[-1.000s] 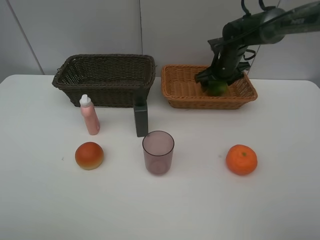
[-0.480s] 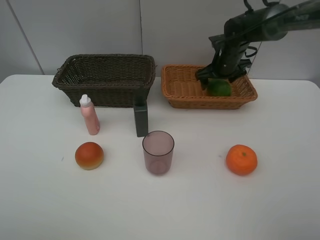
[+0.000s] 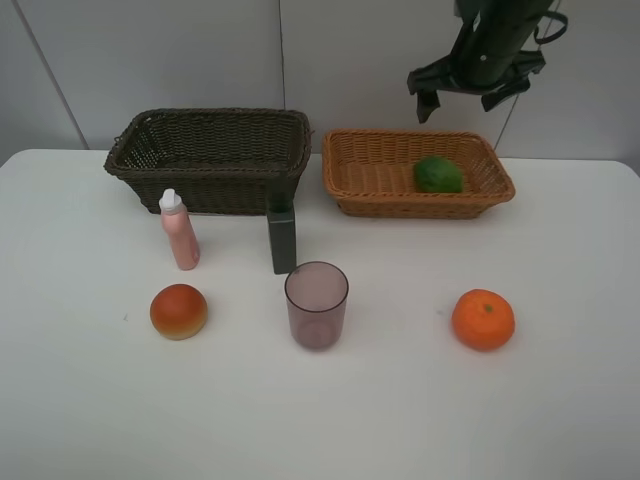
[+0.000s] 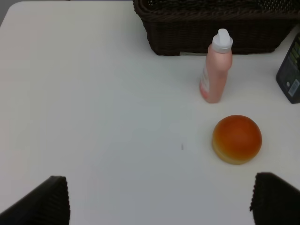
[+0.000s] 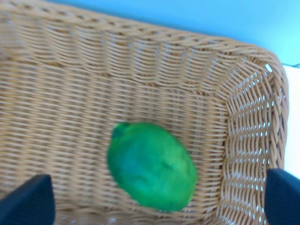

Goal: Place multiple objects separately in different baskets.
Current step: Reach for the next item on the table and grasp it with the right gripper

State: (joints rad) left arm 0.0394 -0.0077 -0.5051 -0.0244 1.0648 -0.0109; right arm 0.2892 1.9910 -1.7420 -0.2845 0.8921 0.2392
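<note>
The green lime (image 3: 438, 174) lies alone in the light tan basket (image 3: 420, 209), toward its right end; it also shows in the right wrist view (image 5: 152, 165). My right gripper (image 3: 461, 100) is open and empty, raised well above that basket. The dark brown basket (image 3: 215, 188) holds nothing that I can see. In front of it stand the pink bottle (image 3: 179, 232) and the dark grey box (image 3: 282, 240). The purple cup (image 3: 317, 305), the red-orange bun (image 3: 179, 311) and the orange (image 3: 483, 319) sit nearer the front. My left gripper (image 4: 159, 201) is open over bare table, short of the bun (image 4: 236, 139).
The white table (image 3: 90, 400) ends at a grey wall behind the baskets. The left wrist view shows the bottle (image 4: 215, 70) beside the dark basket's wall (image 4: 211, 33) and the box (image 4: 290, 75) at the frame's edge. The left arm is out of the high view.
My right gripper let go of the lime in the tan basket and rose straight up away from it. The lime stays in the basket. Nothing else moved.
</note>
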